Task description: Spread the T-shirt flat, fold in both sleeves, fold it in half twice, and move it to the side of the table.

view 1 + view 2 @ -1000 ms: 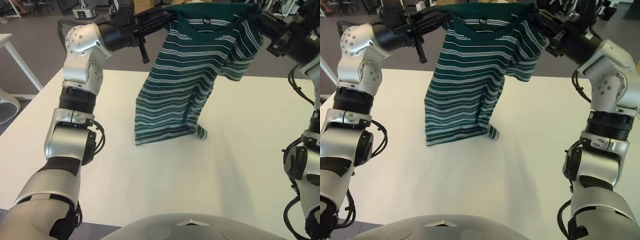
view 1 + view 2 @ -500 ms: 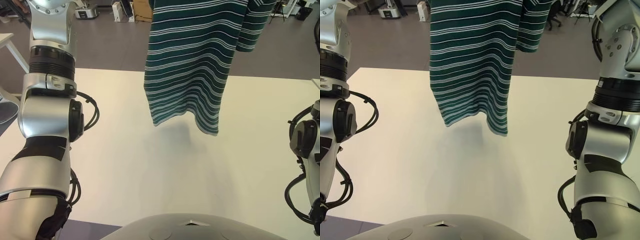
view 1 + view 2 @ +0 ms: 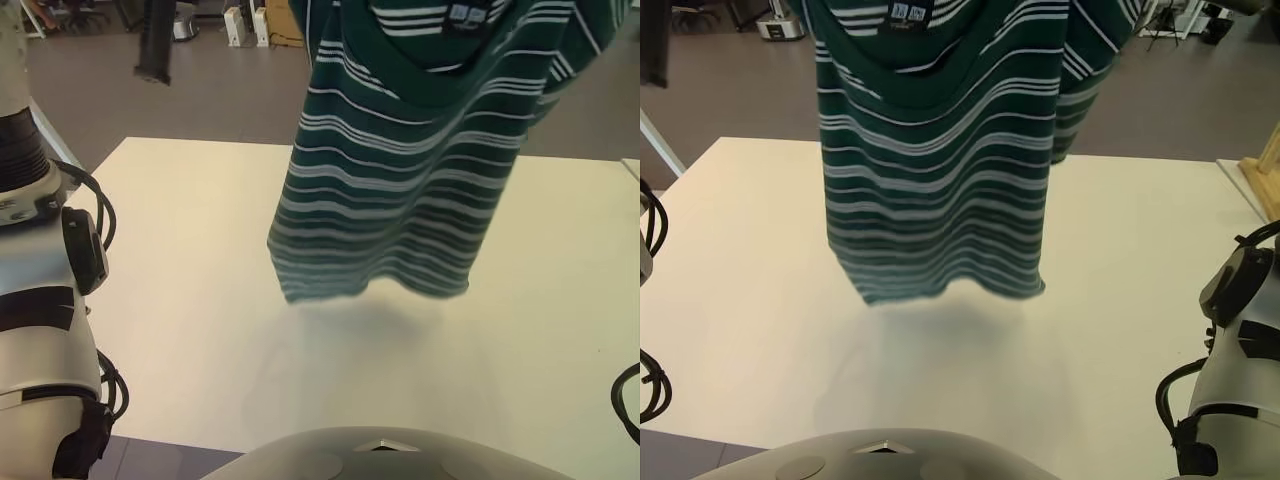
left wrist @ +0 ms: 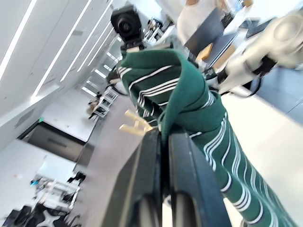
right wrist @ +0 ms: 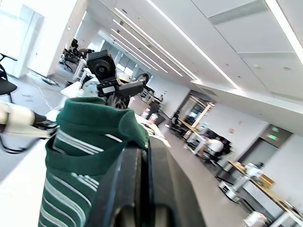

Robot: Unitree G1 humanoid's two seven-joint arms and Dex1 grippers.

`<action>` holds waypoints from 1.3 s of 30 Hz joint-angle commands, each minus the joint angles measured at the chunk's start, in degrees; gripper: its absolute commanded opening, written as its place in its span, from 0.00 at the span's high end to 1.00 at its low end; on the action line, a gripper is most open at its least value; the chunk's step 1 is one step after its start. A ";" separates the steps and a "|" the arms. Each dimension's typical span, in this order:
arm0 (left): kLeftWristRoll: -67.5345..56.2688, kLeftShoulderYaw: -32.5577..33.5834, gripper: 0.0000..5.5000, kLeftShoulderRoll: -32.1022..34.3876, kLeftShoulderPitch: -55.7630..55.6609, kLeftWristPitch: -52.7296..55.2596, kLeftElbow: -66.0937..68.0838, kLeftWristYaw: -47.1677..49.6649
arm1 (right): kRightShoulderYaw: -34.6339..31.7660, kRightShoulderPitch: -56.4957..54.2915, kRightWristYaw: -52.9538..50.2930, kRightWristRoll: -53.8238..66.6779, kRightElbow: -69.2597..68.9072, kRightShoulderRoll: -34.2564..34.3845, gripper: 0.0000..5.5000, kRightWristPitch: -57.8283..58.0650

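T-shirt hangs higher, collar now visible; hem seemingly clears table.

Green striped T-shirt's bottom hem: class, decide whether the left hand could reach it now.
Probably not. The left hand is clamped on the upper edge of the green white-striped T-shirt, high up; the hem hangs low over the white table. Nothing blocks it, but that hand is occupied.

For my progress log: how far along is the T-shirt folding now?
Nothing is finished. In hand: the T-shirt hangs over the table, not flat, its top clamped by the left gripper and the right gripper. Left: spreading, both sleeves, two folds, moving it aside.
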 commanded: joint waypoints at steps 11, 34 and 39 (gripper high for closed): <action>18.99 -24.21 1.00 -2.57 22.21 -2.44 3.01 -2.94 | 23.19 27.30 1.41 -15.07 0.72 -0.79 1.00 -3.95; 47.30 -13.79 0.83 -37.55 16.73 -44.42 77.48 51.58 | 23.08 5.42 -33.37 -51.12 84.44 36.07 0.86 -51.60; 47.23 -8.06 0.66 -33.19 16.66 -48.17 76.35 51.59 | 16.58 6.72 -25.48 -47.96 78.90 32.35 0.78 -54.35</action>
